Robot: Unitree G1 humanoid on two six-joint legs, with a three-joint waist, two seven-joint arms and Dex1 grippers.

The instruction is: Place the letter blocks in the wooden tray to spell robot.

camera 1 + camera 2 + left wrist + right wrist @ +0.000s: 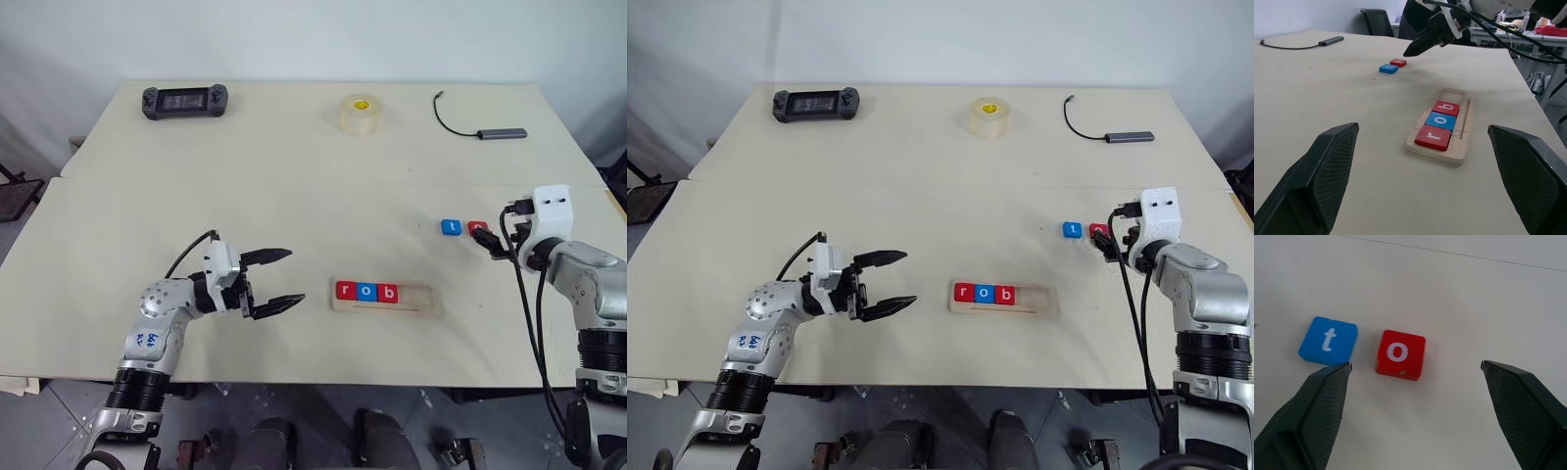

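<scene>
Letter blocks r, o, b (366, 291) sat in the wooden tray (419, 308), while red o (1399, 354) and blue t (1328, 340) waited below the right gripper (1413, 377), both grippers' fingers apart.

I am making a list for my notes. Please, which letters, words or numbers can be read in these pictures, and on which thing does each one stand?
"r": red block, first in the wooden tray.
"o": blue block, second in the tray.
"b": red block, third in the tray.
"t": blue block on the table.
"o": red block beside it.
Blue handwriting on the left arm: too small to read.
</scene>
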